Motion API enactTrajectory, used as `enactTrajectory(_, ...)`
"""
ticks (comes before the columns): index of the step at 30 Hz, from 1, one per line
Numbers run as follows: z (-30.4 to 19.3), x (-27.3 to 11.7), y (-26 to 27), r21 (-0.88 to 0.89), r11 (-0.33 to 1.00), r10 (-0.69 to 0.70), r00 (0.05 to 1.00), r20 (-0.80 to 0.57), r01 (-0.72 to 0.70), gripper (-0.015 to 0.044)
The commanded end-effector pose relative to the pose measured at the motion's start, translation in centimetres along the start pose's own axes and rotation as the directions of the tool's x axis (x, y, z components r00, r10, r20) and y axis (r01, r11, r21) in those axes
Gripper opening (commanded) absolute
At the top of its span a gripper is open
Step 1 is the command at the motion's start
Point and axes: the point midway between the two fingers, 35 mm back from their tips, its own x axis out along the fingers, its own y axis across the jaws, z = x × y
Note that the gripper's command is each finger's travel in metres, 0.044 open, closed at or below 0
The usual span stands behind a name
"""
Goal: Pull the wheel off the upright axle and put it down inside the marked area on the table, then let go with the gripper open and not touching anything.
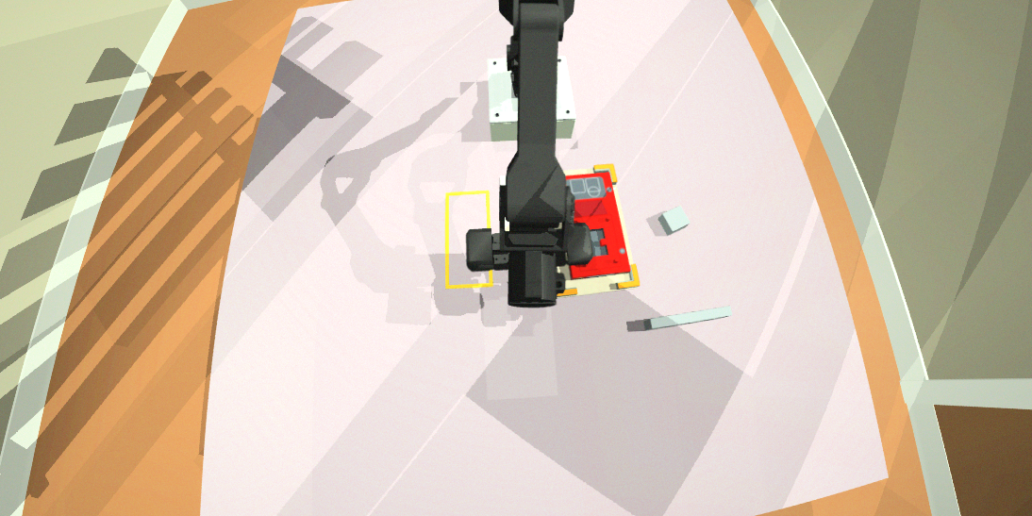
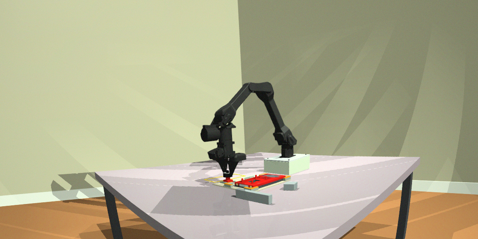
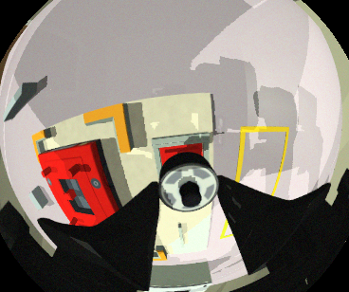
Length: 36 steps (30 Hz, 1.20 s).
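Note:
The wheel [image 3: 172, 190], with a dark tyre and pale spoked face, sits around the black upright axle [image 3: 190, 195]. Below it is a red base [image 2: 228, 180] [image 3: 181, 149] on the cream board. My gripper [image 2: 227, 174] [image 3: 187, 184] points down and is shut on the wheel, one finger on each side. The wheel is low over the red base; whether it touches it is hidden. In the top view the arm covers wheel and axle. The marked area, a yellow outline [image 1: 446, 238] [image 3: 265, 129], lies on the table beside the board, on the wheel's left in the top view.
The cream board [image 1: 595, 287] [image 3: 174, 111] has orange corner pieces and carries a red panel [image 1: 600, 221] [image 3: 86, 163] with short pegs. A grey block [image 1: 674, 219] [image 2: 290, 186] [image 3: 39, 197] and a long grey bar [image 1: 690, 318] [image 2: 254, 196] lie beyond the panel.

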Motion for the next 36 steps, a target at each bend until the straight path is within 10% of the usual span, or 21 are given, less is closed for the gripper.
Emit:
enactTrajectory(1, 0.0, -0.6, 0.0, 0.001, 1.000, 0.000, 1.000, 0.003, 0.000, 0.0000)
enactTrajectory(36, 0.0, -1.7, 0.0, 0.001, 1.000, 0.001, 1.000, 0.007, -0.001, 0.0000)
